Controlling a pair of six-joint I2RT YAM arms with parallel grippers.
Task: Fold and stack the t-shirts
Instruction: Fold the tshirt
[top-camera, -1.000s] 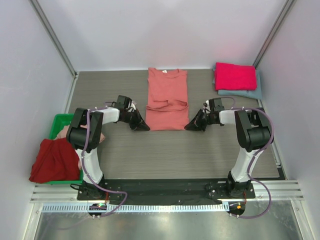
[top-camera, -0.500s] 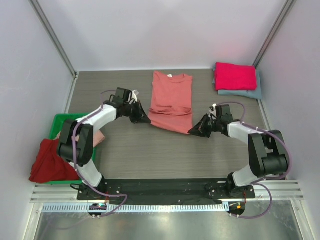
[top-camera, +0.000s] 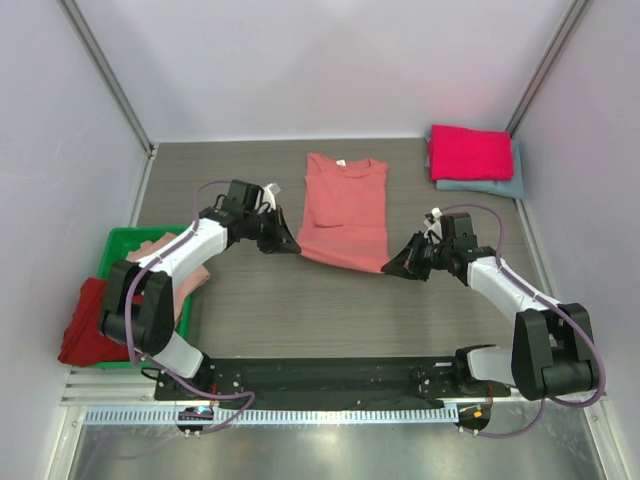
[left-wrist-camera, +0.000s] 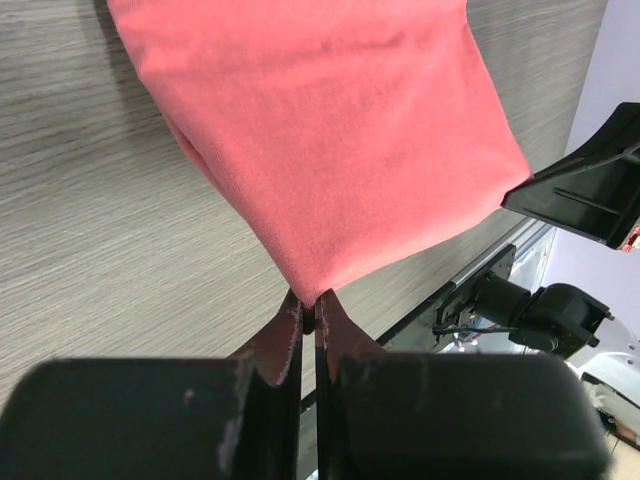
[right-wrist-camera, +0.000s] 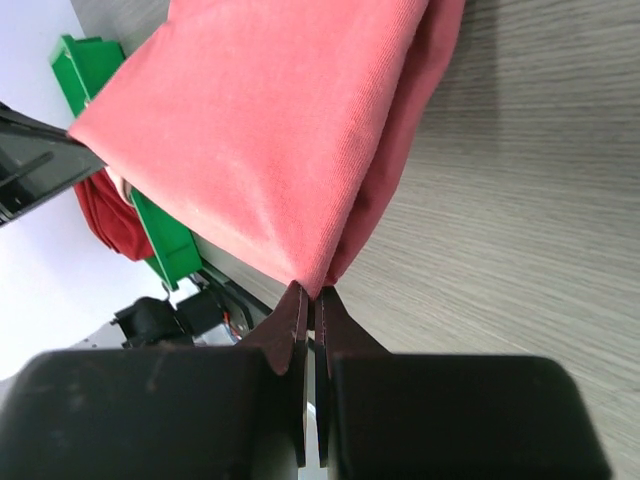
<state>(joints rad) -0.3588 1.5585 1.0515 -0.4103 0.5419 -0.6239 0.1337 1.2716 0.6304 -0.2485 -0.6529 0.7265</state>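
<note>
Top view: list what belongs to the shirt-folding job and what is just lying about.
Job: salmon t-shirt, its near corners pinched by left gripper and right gripper; magenta t-shirt on grey-blue t-shirt; dark red t-shirt and pale pink t-shirt at the green bin.
Lying about: green bin.

I am working inside a robot test cell in a lab. Plain white panels (top-camera: 300, 60) are closing in my grey wood-grain table (top-camera: 350, 310) on the left, far and right sides. Aluminium posts (top-camera: 108, 75) are standing in the far corners, and a slotted cable duct (top-camera: 330, 416) is running along the near edge.
</note>
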